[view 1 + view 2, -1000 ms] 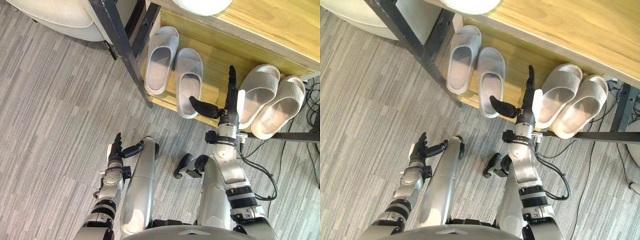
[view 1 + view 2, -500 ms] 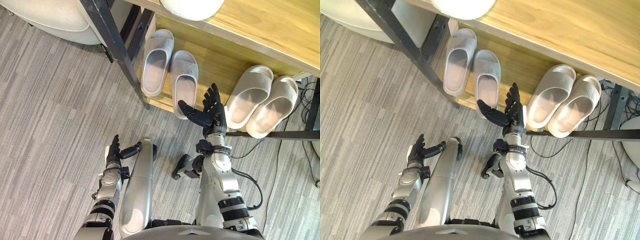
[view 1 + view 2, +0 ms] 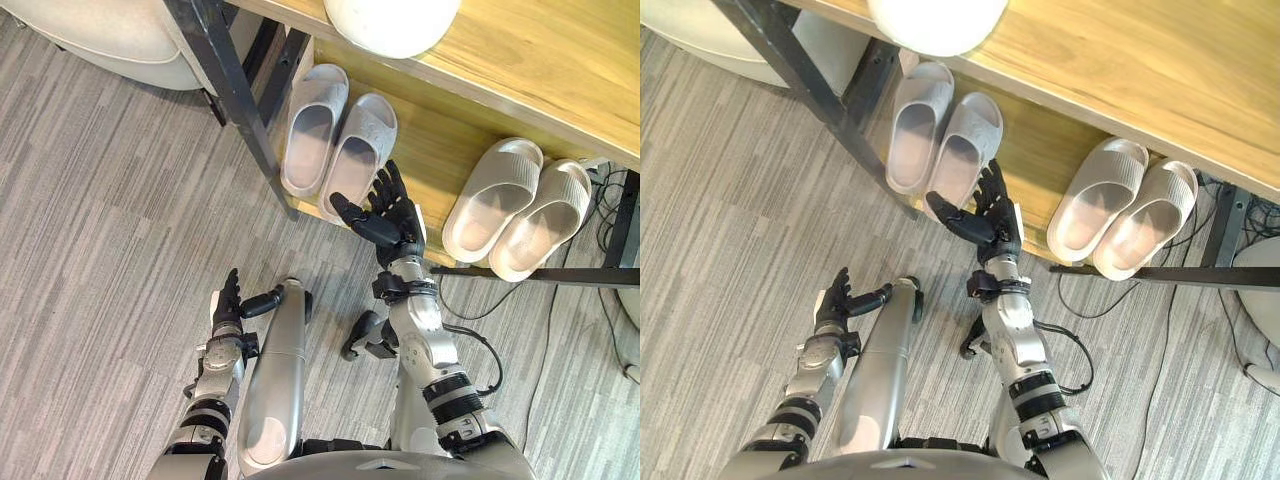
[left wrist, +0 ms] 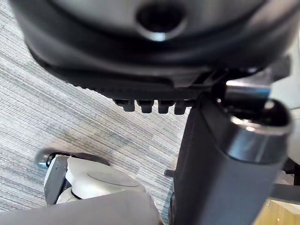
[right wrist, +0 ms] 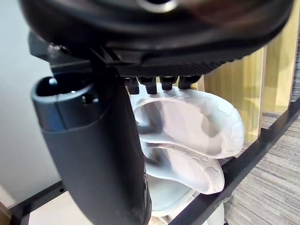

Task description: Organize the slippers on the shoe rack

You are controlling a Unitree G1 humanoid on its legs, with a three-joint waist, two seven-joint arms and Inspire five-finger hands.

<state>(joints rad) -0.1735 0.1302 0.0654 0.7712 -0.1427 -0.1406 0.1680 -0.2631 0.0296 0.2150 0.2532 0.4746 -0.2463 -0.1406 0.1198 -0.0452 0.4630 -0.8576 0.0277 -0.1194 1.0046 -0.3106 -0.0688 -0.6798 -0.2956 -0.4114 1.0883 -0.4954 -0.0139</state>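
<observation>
Two pairs of pale grey slippers lie on the rack's lower wooden shelf (image 3: 440,150). In the left pair, the outer slipper (image 3: 313,130) lies straight. The inner one (image 3: 362,148) is tilted, with its heel swung towards its mate. The right pair (image 3: 492,198) (image 3: 543,222) lies side by side, heels overhanging the front rail. My right hand (image 3: 395,220) is open with fingers spread, just in front of the tilted slipper's heel, thumb beside it. The right wrist view shows two slippers (image 5: 187,124) past the straight fingers. My left hand (image 3: 228,308) hangs open low over the floor.
A black metal post (image 3: 235,100) of the rack stands left of the slippers. The upper wooden shelf (image 3: 560,60) carries a white rounded object (image 3: 390,20). A pale cushioned seat (image 3: 90,40) sits at the far left. Grey striped carpet (image 3: 100,250) lies in front.
My right hand has drawn away from the right pair and swung left to the left pair, fingers still spread. The left pair's inner slipper has turned to a tilt. The left hand stayed put.
</observation>
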